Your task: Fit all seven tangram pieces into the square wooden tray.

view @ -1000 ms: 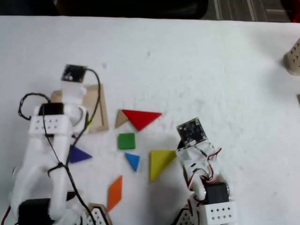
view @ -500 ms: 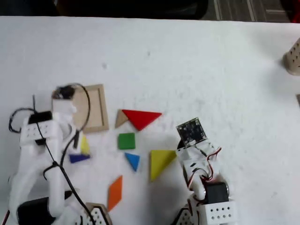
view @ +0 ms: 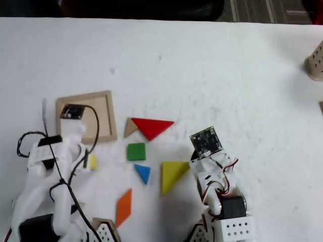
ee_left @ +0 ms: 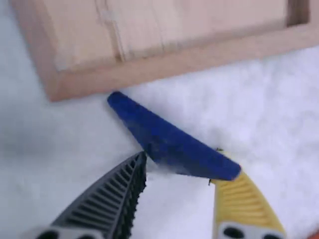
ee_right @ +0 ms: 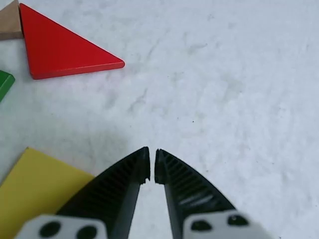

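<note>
The square wooden tray (view: pixel 107 117) lies at the left, its corner (ee_left: pixel 55 84) close ahead in the left wrist view. My left gripper (ee_left: pixel 182 169) is shut on the dark blue triangle (ee_left: pixel 149 132), held between the black finger (ee_left: pixel 124 189) and the yellow finger (ee_left: pixel 237 199) just short of the tray's edge. Loose on the table are a red triangle (view: pixel 152 127), a tan triangle (view: pixel 130 127), a green square (view: pixel 136 151), a light blue triangle (view: pixel 143 173), a yellow triangle (view: pixel 172 174) and an orange parallelogram (view: pixel 123 206). My right gripper (ee_right: pixel 152 167) is shut on nothing, beside the yellow triangle (ee_right: pixel 35 189).
The left arm (view: pixel 50 166) stands over the tray's near left corner. The right arm (view: pixel 217 176) sits right of the yellow triangle. A perforated wooden block (view: pixel 315 63) stands at the far right edge. White table stretches open behind and to the right.
The left arm drew back from over the tray toward the front and came down on the dark blue triangle, which now sits between its fingers. The right arm kept still.
</note>
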`<state>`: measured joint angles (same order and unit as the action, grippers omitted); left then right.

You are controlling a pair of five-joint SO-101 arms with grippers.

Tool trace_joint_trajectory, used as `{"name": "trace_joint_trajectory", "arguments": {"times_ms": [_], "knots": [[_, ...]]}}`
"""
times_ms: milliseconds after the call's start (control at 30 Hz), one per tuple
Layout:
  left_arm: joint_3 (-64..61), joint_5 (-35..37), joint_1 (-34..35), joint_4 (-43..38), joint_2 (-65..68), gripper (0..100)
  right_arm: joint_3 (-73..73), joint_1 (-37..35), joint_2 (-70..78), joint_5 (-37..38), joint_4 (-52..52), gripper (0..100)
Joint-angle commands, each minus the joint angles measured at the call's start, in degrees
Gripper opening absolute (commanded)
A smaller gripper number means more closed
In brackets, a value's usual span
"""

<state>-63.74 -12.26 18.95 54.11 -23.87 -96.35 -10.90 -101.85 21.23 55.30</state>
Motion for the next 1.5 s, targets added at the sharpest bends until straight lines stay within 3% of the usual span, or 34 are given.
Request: {"name": "trace_joint_trajectory", "arguments": {"times_ms": [0, 200, 533, 700, 867, 1200, 1467], "knots": [[0.00, 5.01, -0.92, -5.10, -1.01, 24, -0.53, 0.31, -0.57, -0.09, -1.19, 2.8], [0.09, 10.64, -0.92, -9.05, -1.10, 24, -0.53, 0.40, -0.57, -0.09, -1.19, 2.8], [1.67, 9.76, -0.92, -9.05, -1.36, 24, -0.53, 0.48, -0.48, -0.09, -1.19, 2.8], [6.24, -10.29, -0.04, -8.09, -1.10, 32, -0.53, 0.57, -0.40, -0.09, -1.19, 2.8], [8.70, -27.52, 1.01, -8.35, -1.01, 33, -0.53, 0.57, -0.31, -0.09, -1.19, 2.8], [3.34, -41.67, -3.74, -7.91, -0.84, 33, -0.53, 0.48, -0.40, -0.09, -1.19, 2.8], [1.58, -44.13, -6.46, -8.35, -0.84, 33, -0.53, 0.31, -0.48, -0.09, -1.19, 2.8]]}}
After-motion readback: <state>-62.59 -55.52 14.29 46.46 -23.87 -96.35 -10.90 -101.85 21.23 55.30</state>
